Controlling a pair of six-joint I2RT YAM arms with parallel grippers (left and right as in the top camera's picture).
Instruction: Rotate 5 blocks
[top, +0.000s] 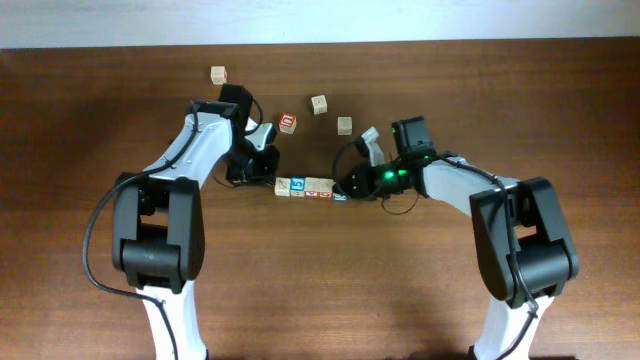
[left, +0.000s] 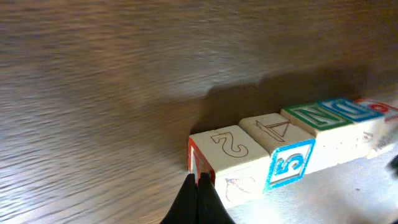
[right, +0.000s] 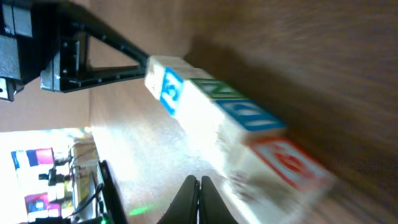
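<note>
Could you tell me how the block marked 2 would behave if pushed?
The block marked 2 looks wooden, so probably stiff and light. Flat faces suggest sliding, not rolling. Touching its neighbour, it would likely shove the row.

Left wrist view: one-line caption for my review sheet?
Shut left gripper at the near end of a row of alphabet blocks on the wooden table.

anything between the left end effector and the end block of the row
Nothing visible. In the left wrist view the shut left end effector sits right at the near corner of the end block.
</note>
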